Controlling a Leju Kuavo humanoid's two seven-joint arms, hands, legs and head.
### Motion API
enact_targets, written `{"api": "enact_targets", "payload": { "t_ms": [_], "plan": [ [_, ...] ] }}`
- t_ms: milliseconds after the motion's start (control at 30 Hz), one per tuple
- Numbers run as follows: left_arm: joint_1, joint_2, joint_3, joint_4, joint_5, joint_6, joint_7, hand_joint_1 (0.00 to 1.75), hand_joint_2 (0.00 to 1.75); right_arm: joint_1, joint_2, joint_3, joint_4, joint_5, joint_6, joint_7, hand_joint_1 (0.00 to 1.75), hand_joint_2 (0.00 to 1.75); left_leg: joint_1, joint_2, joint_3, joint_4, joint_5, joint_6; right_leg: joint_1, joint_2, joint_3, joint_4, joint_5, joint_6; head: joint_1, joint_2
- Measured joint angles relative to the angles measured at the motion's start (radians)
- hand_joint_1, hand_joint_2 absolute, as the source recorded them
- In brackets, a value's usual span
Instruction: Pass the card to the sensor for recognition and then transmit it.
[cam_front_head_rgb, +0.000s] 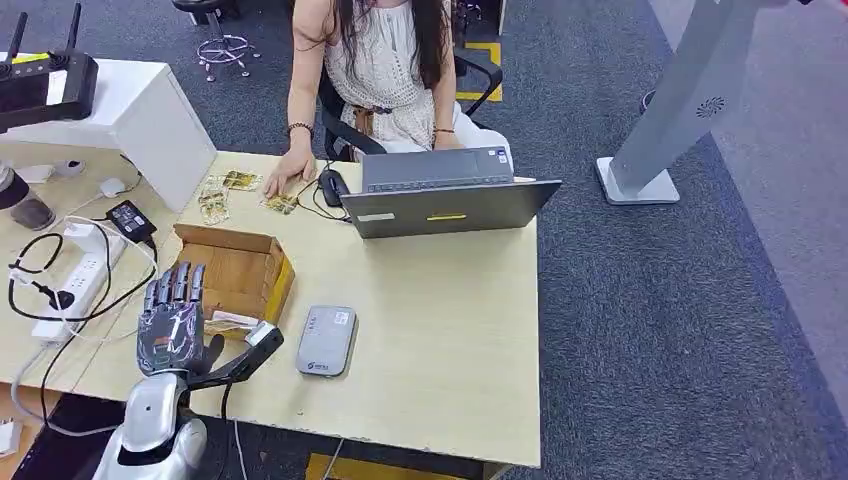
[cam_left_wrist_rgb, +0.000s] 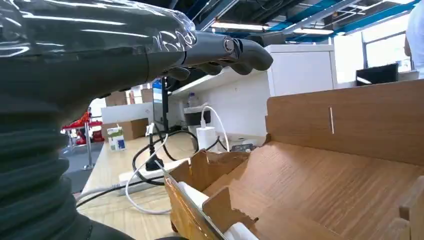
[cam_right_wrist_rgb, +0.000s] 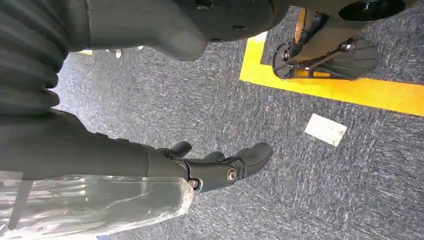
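Observation:
My left hand (cam_front_head_rgb: 175, 322) hovers flat over the near end of an open cardboard box (cam_front_head_rgb: 235, 265), fingers spread, thumb stretched toward the right. A pale card (cam_front_head_rgb: 232, 322) lies at the box's near edge between palm and thumb; I see no grip on it. In the left wrist view the fingers (cam_left_wrist_rgb: 220, 50) point level, higher than the box, and a white card (cam_left_wrist_rgb: 192, 194) leans against the box's front wall. The grey sensor pad (cam_front_head_rgb: 327, 340) lies on the table just right of the box. My right hand (cam_right_wrist_rgb: 220, 167) hangs over the carpet, loosely bent, holding nothing.
A person sits across the table at a grey laptop (cam_front_head_rgb: 445, 195), one hand on several gold cards (cam_front_head_rgb: 225, 190). A power strip (cam_front_head_rgb: 75, 280) and cables lie left of the box. A white slip (cam_right_wrist_rgb: 325, 129) and yellow floor tape (cam_right_wrist_rgb: 340, 90) lie below my right hand.

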Motion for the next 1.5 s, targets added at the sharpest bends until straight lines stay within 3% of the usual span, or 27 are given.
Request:
{"api": "enact_targets", "payload": {
  "t_ms": [400, 433, 800, 1500],
  "plan": [
    [-0.001, 0.000, -0.002, 0.010, 0.000, 0.009, -0.014, 0.00, 1.75, 0.000, 0.000, 0.000, 0.000, 0.003, 0.000, 0.000, 0.00, 1.75, 0.000, 0.000, 0.000, 0.000, 0.000, 0.000, 0.000, 0.000, 0.000, 0.000, 0.000, 0.000, 0.000, 0.000],
    [-0.001, 0.000, -0.003, 0.011, 0.000, 0.010, -0.021, 1.75, 1.75, 0.000, 0.000, 0.000, 0.000, 0.003, 0.000, -0.001, 0.00, 1.75, 0.000, 0.000, 0.000, 0.000, 0.000, 0.000, 0.000, 0.000, 0.000, 0.000, 0.000, 0.000, 0.000, 0.000],
    [0.001, 0.001, -0.003, 0.016, 0.038, -0.016, -0.072, 1.75, 1.75, 0.000, 0.000, 0.000, 0.000, 0.008, 0.000, -0.002, 0.00, 1.75, 0.000, 0.000, 0.000, 0.000, 0.000, 0.000, 0.000, 0.000, 0.000, 0.000, 0.000, 0.000, 0.000, 0.000],
    [0.003, 0.004, -0.003, 0.014, 0.065, -0.022, -0.081, 1.75, 1.75, 0.000, 0.000, 0.000, 0.000, 0.010, 0.000, 0.000, 0.00, 1.75, 0.000, 0.000, 0.000, 0.000, 0.000, 0.000, 0.000, 0.000, 0.000, 0.000, 0.000, 0.000, 0.000, 0.000]
  ]
}}
